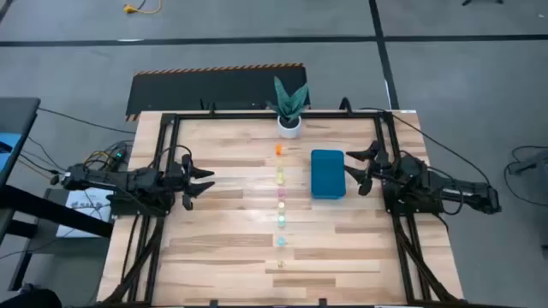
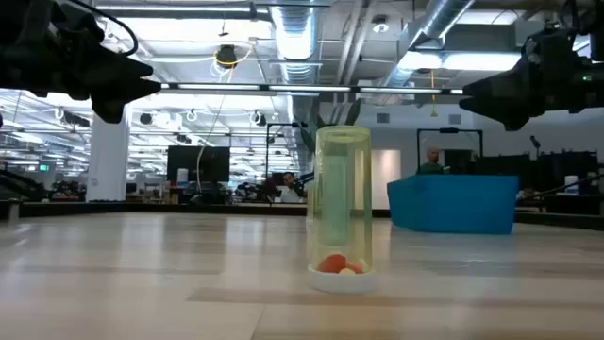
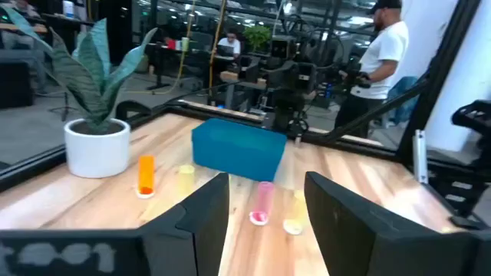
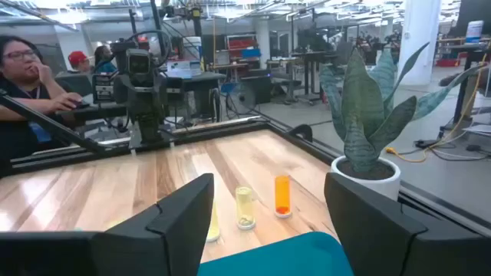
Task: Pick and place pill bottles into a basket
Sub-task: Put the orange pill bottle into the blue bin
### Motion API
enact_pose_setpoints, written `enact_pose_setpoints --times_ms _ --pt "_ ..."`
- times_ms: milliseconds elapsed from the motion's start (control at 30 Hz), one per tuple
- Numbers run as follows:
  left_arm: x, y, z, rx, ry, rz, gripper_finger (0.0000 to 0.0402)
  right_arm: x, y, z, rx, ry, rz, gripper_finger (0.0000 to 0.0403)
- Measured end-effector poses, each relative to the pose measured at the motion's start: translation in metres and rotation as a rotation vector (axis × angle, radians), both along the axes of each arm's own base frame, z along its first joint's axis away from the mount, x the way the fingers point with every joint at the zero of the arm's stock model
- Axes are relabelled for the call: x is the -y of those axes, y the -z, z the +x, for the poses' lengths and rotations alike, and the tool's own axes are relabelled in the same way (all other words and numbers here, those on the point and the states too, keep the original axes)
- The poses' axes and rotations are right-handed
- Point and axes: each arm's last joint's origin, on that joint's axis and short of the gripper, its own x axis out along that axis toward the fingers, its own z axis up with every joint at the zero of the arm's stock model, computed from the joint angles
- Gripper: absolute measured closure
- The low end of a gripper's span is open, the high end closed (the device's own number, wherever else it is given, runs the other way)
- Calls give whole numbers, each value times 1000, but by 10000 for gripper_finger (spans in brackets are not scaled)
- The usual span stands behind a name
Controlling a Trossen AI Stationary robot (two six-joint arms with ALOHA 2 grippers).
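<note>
Wooden desk (image 1: 223, 248) carries the pill bottles (image 1: 280, 205) in one line down its middle, basket (image 1: 327, 174) just beside, within both arms' reach. Left gripper (image 1: 204, 180) and right gripper (image 1: 358, 168) wait near opposite side edges, jaws apart, empty.

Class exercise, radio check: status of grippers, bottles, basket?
Left gripper and right gripper open, empty. Bottles lined up, untouched. Basket empty. Nothing blocking.

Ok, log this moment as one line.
left gripper: open, empty | right gripper: open, beside basket | pill bottles: in row, none binned
</note>
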Motion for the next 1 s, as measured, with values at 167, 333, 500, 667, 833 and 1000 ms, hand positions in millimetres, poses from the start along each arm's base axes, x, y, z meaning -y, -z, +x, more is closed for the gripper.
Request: enact_pose_setpoints --times_ms 167,333,500,667,833,1000 --pt "-1 3 3 -50 -48 47 242 0 0 0 0 0 0 159" --pt "-2 11 8 -141 -115 64 242 0 0 0 -1 0 0 159" --pt "-2 12 18 -159 -166 66 242 0 0 0 -2 0 0 159" --pt "-2 11 34 -213 -185 83 242 0 0 0 -1 -1 0 159" --pt "-11 11 59 -316 -253 99 242 0 0 0 -2 0 0 159" --pt "-27 8 94 -361 -338 125 242 0 0 0 -2 0 0 159"
